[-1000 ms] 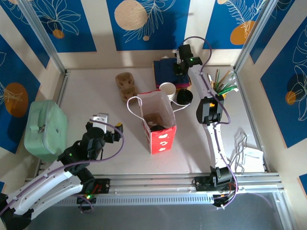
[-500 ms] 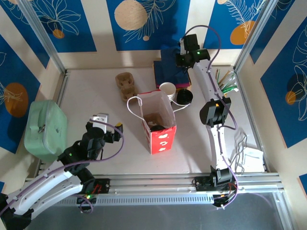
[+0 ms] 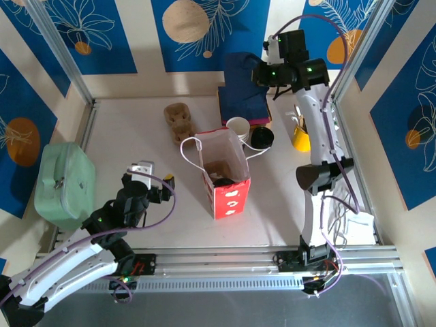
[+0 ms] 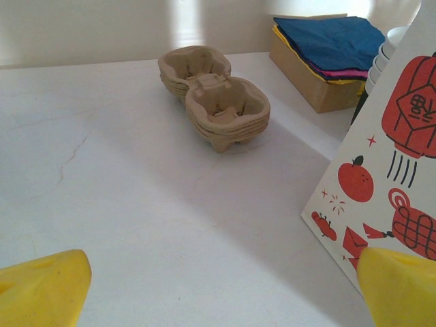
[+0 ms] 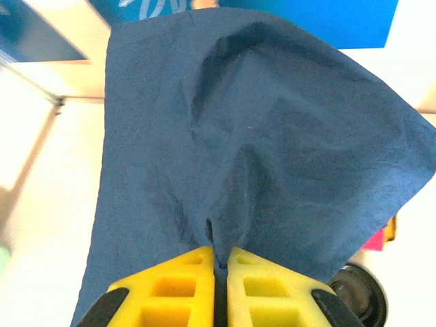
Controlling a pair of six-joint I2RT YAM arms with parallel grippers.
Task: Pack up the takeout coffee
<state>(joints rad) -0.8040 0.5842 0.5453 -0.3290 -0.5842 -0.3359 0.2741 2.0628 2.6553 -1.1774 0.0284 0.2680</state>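
R gripper (image 5: 219, 257) is pinching blue napkin (image 5: 252, 136) tight at 1 o'clock, L gripper (image 4: 221, 289) is gaping wide at 8; I'd be lifting the napkin fast off the napkin stack

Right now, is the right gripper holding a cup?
No, the right gripper is shut on a dark blue napkin, a fold of it pinched between the closed jaws.

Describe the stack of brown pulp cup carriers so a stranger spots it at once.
Find the red-and-white printed paper bag standing open mid-table. Behind it, slightly left toward the back wall, sits the stack of brown moulded-pulp cup carriers. It alone has two round hollows side by side, unlike the stack of white paper cups to its right.
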